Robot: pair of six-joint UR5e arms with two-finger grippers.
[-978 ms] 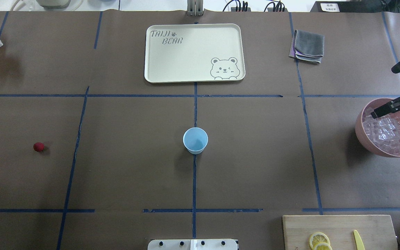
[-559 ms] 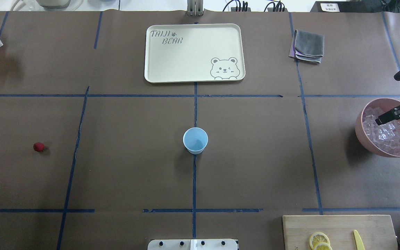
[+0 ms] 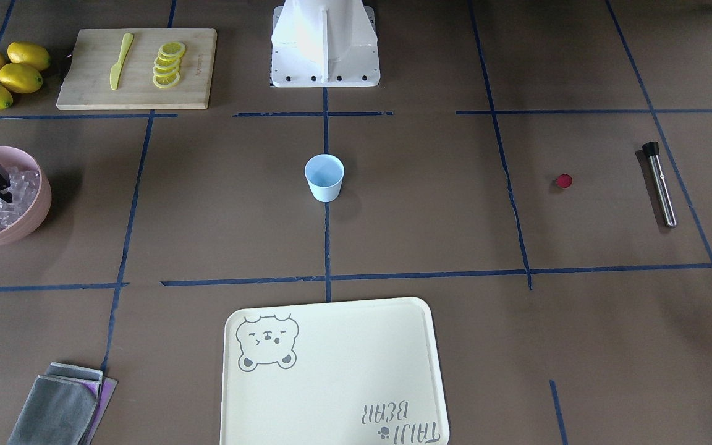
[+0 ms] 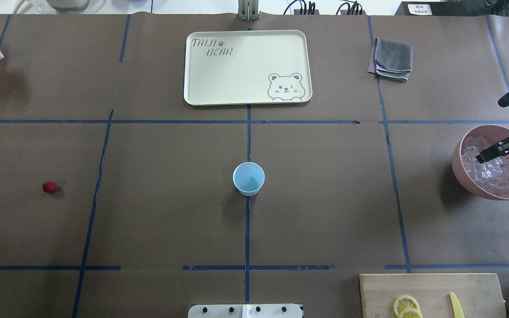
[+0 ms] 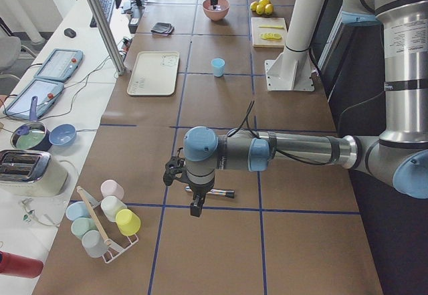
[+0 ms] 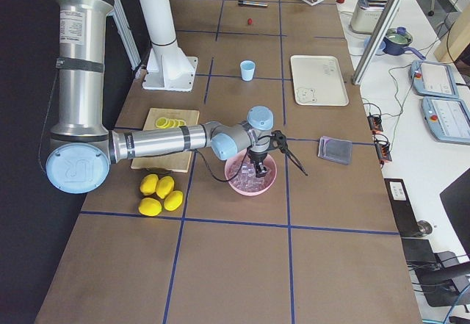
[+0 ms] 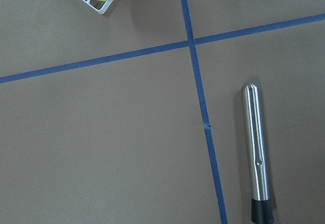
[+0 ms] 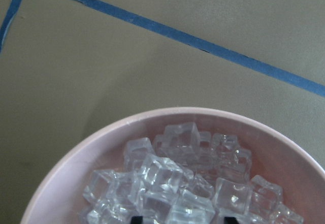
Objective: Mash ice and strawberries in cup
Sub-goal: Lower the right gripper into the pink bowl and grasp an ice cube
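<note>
The light blue cup stands upright at the table's middle and looks empty. The small red strawberry lies alone far on the left side. Clear ice cubes fill the pink bowl at the right edge. My right gripper hangs just over the ice, its two fingertips apart and nothing between them. My left gripper shows only in the exterior left view, above a steel muddler; I cannot tell whether it is open or shut.
A cream bear tray lies at the far middle, with a grey folded cloth to its right. A wooden cutting board with lemon slices and a yellow knife sits near right. Whole lemons lie beside it.
My right gripper has shifted slightly right and toward the near side over the ice in the bowl. The cup and strawberry have not moved.
</note>
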